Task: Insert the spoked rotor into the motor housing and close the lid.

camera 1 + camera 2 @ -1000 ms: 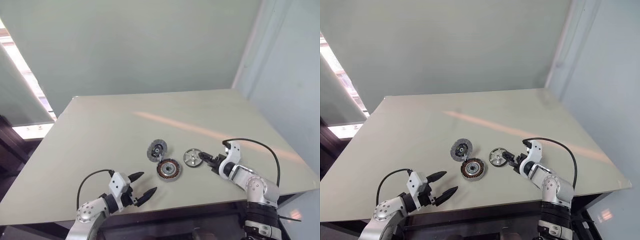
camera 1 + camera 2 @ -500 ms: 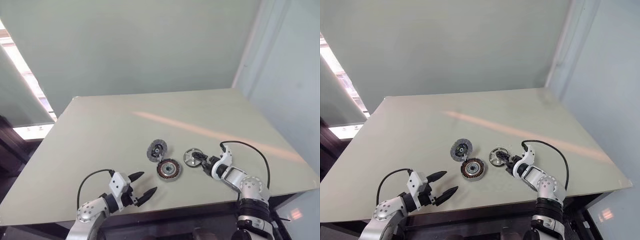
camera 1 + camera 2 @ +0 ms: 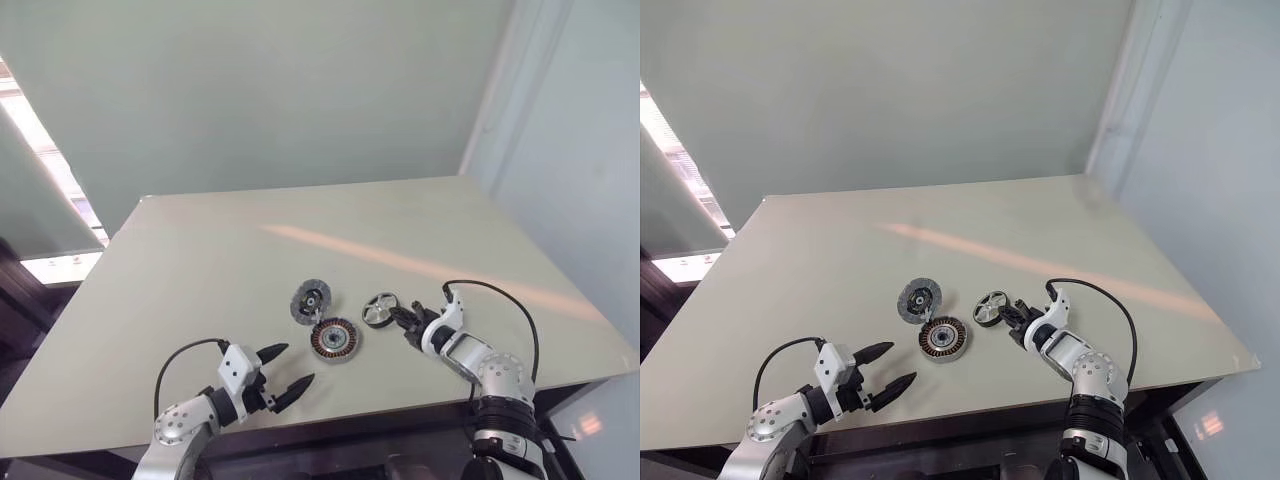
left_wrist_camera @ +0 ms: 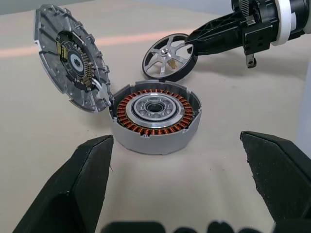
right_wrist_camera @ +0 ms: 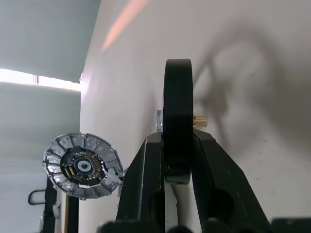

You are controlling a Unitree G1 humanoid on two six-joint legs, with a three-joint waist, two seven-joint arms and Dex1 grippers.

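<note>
Right gripper [image 3: 407, 318] pinches the spoked rotor [image 4: 169, 57] by its rim, tipped up on edge near the tabletop's [image 3: 200, 260] front edge, so next it must lift it over the motor housing [image 4: 154, 115] (lid [image 4: 73, 56] propped open beside) while the left gripper [image 3: 282, 372] waits, fingers apart.

– What sort of place is this?

– It looks like a lab or test room, not a home. A broad, plain beige rectangular table [image 3: 200, 260] stands against a bare pale green wall [image 3: 260, 90], with a light grey wall panel [image 3: 570, 150] at the right.

– Anything else pointing that way?

– Just loose motor parts on the tabletop: a round housing with copper coils [image 3: 336, 340], a ribbed grey lid disc [image 3: 312, 301], and a shiny spoked metal wheel [image 3: 379, 310].
</note>
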